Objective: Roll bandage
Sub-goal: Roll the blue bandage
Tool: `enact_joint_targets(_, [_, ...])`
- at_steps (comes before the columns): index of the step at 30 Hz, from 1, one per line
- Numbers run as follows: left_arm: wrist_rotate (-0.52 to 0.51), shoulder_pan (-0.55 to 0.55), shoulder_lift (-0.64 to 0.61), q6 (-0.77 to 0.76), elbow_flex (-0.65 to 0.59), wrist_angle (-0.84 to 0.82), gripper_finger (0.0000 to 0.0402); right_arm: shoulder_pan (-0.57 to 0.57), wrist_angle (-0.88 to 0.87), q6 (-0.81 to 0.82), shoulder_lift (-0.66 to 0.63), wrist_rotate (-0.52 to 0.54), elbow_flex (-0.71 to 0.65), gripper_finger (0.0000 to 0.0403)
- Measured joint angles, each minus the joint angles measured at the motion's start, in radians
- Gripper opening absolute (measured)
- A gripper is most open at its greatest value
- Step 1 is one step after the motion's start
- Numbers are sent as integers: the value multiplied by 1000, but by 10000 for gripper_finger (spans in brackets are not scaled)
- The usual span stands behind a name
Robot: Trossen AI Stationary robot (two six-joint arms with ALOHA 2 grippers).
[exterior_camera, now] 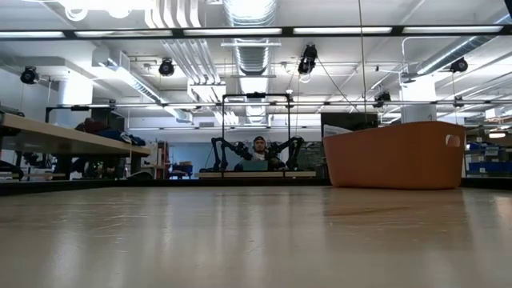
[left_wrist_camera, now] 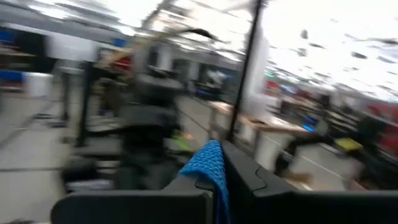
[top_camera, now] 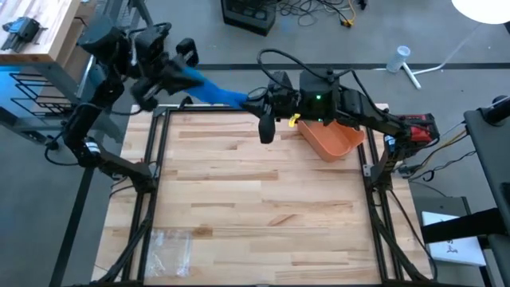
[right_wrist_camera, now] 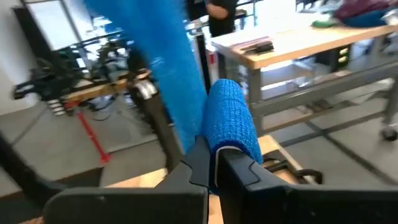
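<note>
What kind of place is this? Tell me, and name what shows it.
Most likely a robotics lab or workshop: exposed ceiling ducts, workbenches, and another two-arm rig with a person behind it. Here, both claws hold a blue bandage above the wooden table.

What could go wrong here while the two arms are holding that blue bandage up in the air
The blue bandage spans between the left end effector and right end effector at the table's back edge; pulling apart could slip it from the fingers. A dropped roll might miss the orange bin and fall off the table.

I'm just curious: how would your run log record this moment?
left gripper: shut on blue bandage | right gripper: shut on bandage roll
</note>
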Motion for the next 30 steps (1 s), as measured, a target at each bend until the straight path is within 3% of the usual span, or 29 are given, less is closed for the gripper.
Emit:
enact_joint_targets(4, [142,-7,-30,39,0,-38,2,0,75,-57,-11,109,11,3])
enact_joint_targets(8, [146,-9,-82,191,0,-208,2,-4,226,-127,-35,128,12,3])
enact_joint_targets(15, [-192,-9,-157,427,0,-524,18,-5,352,-164,-83,64,12,3])
enact_joint_targets(26, [-184,-30,-109,390,-1,-449,102,-5,339,-164,-70,56,12,3])
enact_joint_targets(30, [-221,-30,-76,389,-1,-372,132,-4,343,-146,-66,-16,12,3])
